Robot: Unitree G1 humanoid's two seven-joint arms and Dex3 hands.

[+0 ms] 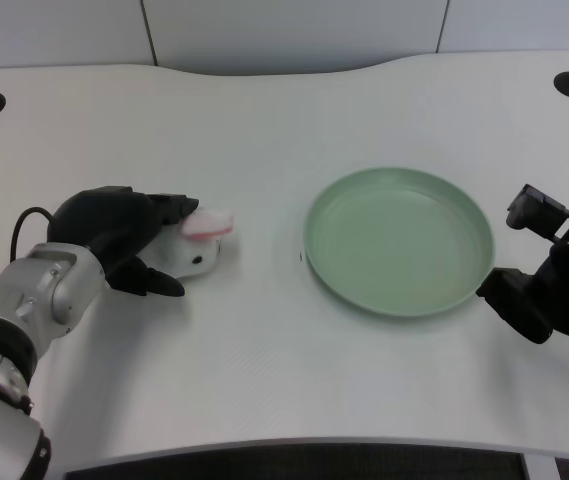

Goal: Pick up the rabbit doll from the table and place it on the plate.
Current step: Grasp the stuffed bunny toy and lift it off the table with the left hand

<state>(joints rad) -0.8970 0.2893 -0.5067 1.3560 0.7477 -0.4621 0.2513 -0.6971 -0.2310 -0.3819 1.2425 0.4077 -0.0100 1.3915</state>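
Under left robot hand (124, 235), rabbit doll (200, 246)

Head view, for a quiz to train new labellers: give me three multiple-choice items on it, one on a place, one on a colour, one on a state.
1. Where does the rabbit doll lie?
A. on the plate
B. on the table left of the plate
C. in the right hand

2. What colour is the plate?
A. red
B. black
C. pale green

3. What is on the plate?
A. nothing
B. the doll
C. a cup

Answers: 1 B, the doll rests on the white table at the left hand; 2 C, its rim and floor are pale green; 3 A, its floor is bare.
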